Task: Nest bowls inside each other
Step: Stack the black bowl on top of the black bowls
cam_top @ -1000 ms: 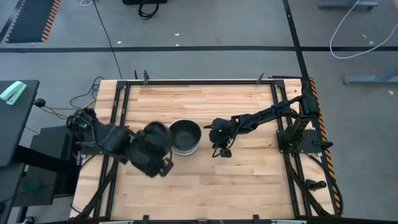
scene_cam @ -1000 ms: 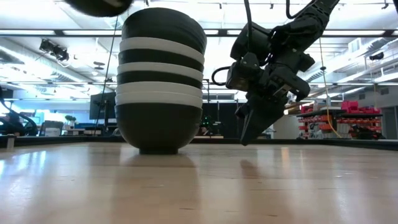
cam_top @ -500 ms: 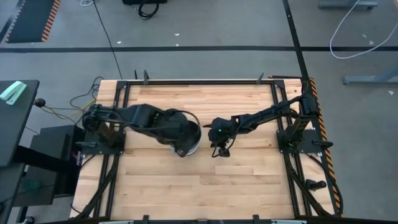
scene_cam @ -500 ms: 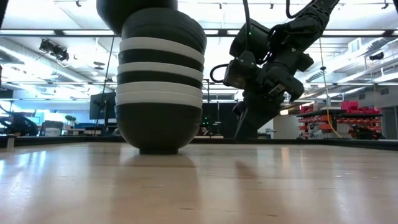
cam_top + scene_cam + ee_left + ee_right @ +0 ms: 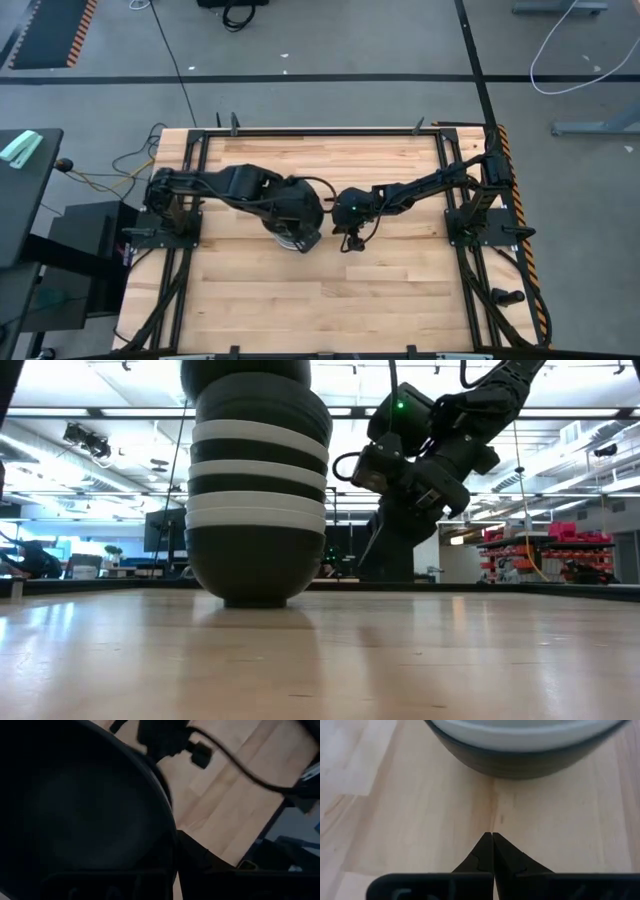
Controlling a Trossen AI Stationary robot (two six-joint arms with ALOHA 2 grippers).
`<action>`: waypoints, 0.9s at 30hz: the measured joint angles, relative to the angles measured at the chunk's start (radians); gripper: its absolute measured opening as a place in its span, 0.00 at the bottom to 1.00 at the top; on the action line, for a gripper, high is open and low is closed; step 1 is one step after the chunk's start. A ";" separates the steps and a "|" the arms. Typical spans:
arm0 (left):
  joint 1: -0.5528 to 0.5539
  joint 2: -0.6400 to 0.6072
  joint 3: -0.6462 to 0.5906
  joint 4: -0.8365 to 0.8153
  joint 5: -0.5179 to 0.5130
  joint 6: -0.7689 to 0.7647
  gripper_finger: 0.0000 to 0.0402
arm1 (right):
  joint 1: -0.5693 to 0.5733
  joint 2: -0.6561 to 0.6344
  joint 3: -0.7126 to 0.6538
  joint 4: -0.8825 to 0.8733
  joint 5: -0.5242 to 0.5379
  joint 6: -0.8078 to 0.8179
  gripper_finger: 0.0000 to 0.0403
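Observation:
A stack of nested black and white bowls [image 5: 258,490] stands on its bottom bowl's foot at the middle of the wooden table [image 5: 330,290]. My left gripper [image 5: 300,222] is over the stack, shut on one more black bowl [image 5: 245,368], whose inside fills the left wrist view [image 5: 75,810]. Whether this bowl touches the stack's top, I cannot tell. My right gripper [image 5: 492,840] is shut on nothing. It points slantwise down at the bare table just right of the stack [image 5: 350,240]. My left gripper holds the black bowl by its rim [image 5: 171,837], coming at it steeply from above. One finger [image 5: 197,860] shows outside the wall; the bowl hides the other. The bowl is mouth up over the stack, clear of the table.
Black frame rails [image 5: 190,200] run along the table's left and right sides. Bare wood lies on the near and far sides of the stack. The room beyond the table shows in the low view.
My left gripper has carried the black bowl from the stack's near left toward the table's right and far edge, until it is over the stack. My right gripper has stayed in place and tipped a little, its shut fingertips swinging toward the stack.

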 joint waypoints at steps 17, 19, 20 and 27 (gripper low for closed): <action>0.019 0.071 0.000 -0.064 0.043 0.039 0.03 | 0.047 0.000 0.000 0.117 0.069 -0.008 0.00; 0.019 0.071 0.000 -0.065 0.026 0.050 0.03 | 0.047 0.000 0.000 0.130 0.085 -0.009 0.00; 0.019 0.071 0.000 -0.067 0.021 0.058 0.03 | 0.047 0.000 0.000 0.135 0.092 -0.009 0.00; 0.019 0.068 0.054 -0.031 -0.031 0.089 0.03 | 0.045 0.000 0.000 0.191 0.208 -0.010 0.00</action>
